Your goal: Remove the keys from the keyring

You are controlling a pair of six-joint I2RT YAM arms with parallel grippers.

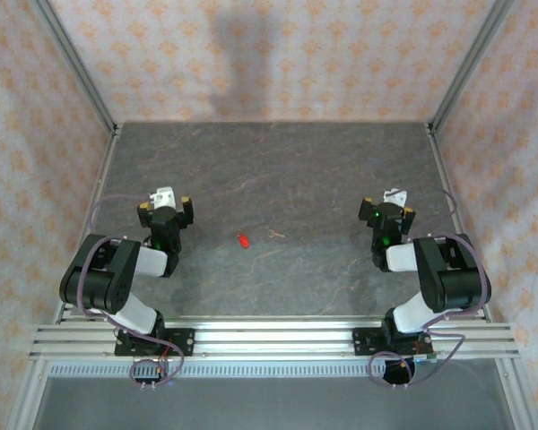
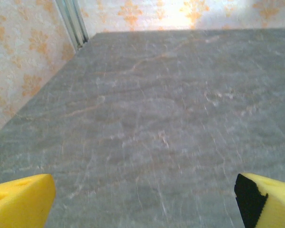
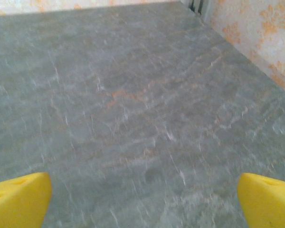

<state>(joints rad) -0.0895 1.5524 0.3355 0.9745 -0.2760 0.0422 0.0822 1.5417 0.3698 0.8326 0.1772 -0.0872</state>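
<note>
Seen from above, the grey table (image 1: 278,170) carries two small things near its middle. One is a red piece (image 1: 243,240). The other is a pale piece (image 1: 275,235) at 3 o'clock from it, close by but apart. Both are too small to tell key from ring.

The left gripper (image 1: 165,207) sits on the left side of the table, pointing toward the far wall (image 1: 278,54). Its jaws stand wide apart with nothing between them. The red piece lies at about 4 o'clock from it, well apart and outside the jaws' gap.

The right gripper (image 1: 387,211) mirrors it on the right side, jaws likewise spread and holding nothing. The pale piece lies at roughly 9 o'clock from it, a shade toward 8, well apart.

Both pieces lie between the two grippers, nearer the left one, and a little closer to the arm bases than the fingertips are.

In the left wrist view, the left gripper (image 2: 142,204) shows its yellow fingers (image 2: 19,202) in the bottom corners, with bare table between them.

The right wrist view gives the same for the right gripper (image 3: 142,204): fingers (image 3: 268,199) at the lower corners, grey surface in the gap.
</note>
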